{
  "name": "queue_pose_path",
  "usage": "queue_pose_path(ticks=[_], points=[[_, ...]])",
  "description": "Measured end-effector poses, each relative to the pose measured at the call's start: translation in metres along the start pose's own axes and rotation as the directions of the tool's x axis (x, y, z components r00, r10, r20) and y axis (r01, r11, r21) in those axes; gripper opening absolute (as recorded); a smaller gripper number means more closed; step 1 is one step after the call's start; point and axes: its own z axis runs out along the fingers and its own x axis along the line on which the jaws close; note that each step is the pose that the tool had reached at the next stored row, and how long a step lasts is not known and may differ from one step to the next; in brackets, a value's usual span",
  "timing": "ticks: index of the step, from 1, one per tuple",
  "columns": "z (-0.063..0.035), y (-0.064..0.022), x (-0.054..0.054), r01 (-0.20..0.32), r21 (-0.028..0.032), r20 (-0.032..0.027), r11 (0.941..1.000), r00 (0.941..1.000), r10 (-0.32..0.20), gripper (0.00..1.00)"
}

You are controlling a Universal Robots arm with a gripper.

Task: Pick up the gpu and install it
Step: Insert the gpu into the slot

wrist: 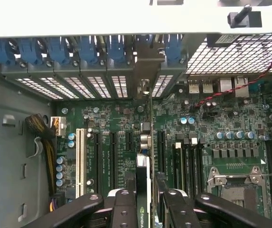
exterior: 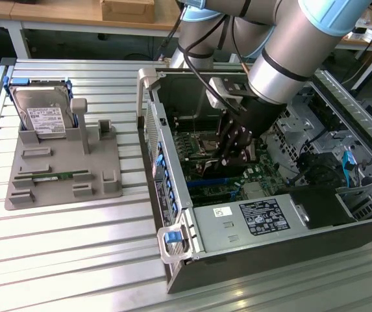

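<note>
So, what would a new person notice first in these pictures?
First, the big robot arm reaching down into the open computer case. Its gripper holds the gpu edge-on above the motherboard slots. On the exterior view's left, a hard drive stands upright in a grey holder tray.

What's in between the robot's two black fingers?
The gpu, seen edge-on in the wrist view: a thin card standing upright between the fingers of the gripper, over the motherboard.
</note>
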Motion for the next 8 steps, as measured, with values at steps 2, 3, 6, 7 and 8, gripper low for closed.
queue_pose_path(ticks=[2, 3, 6, 7, 8], points=[[0.0016, -0.0004, 0.0000, 0.000, 0.0000, -0.0009, 1.0000, 1.0000, 0.000, 0.27], [0.0023, -0.0005, 0.0000, 0.000, -0.0001, -0.0013, 1.0000, 1.0000, 0.000, 0.27], [0.0037, -0.0006, 0.0005, 0.000, 0.0001, -0.0010, 1.0000, 1.0000, 0.000, 0.27], [0.0037, -0.0006, 0.0011, 0.000, 0.0001, -0.0011, 1.0000, 1.0000, 0.000, 0.27], [0.0037, -0.0007, 0.0012, 0.000, 0.0000, -0.0011, 1.0000, 1.0000, 0.000, 0.27]])
